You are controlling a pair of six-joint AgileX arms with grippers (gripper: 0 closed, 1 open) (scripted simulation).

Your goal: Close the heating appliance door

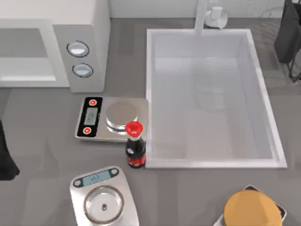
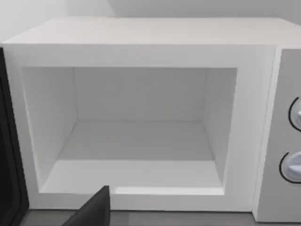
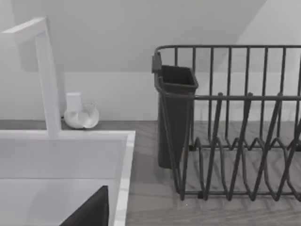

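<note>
The heating appliance (image 1: 89, 19), a white microwave, stands at the table's back left; its grey control panel (image 1: 80, 59) carries two round dials. In the left wrist view its cavity (image 2: 141, 136) faces me, open and empty, with the dials (image 2: 294, 165) beside it. A dark upright panel edge (image 2: 9, 155) borders the opening on the side away from the dials; I cannot tell whether it is the door. A dark part of my left gripper (image 2: 94, 212) shows low in front of the cavity, apart from it. My left arm (image 1: 5, 157) is at the table's left edge. A dark part of my right gripper (image 3: 91, 209) hangs near the sink.
A white sink (image 1: 211, 162) with a faucet (image 1: 201, 16) fills the middle right. Two digital scales (image 1: 110, 117) (image 1: 103, 200) and a red-capped dark bottle (image 1: 135, 148) lie in front of the microwave. A dark dish rack (image 3: 235, 141) stands at the back right, a round yellow item (image 1: 249, 209) at the front right.
</note>
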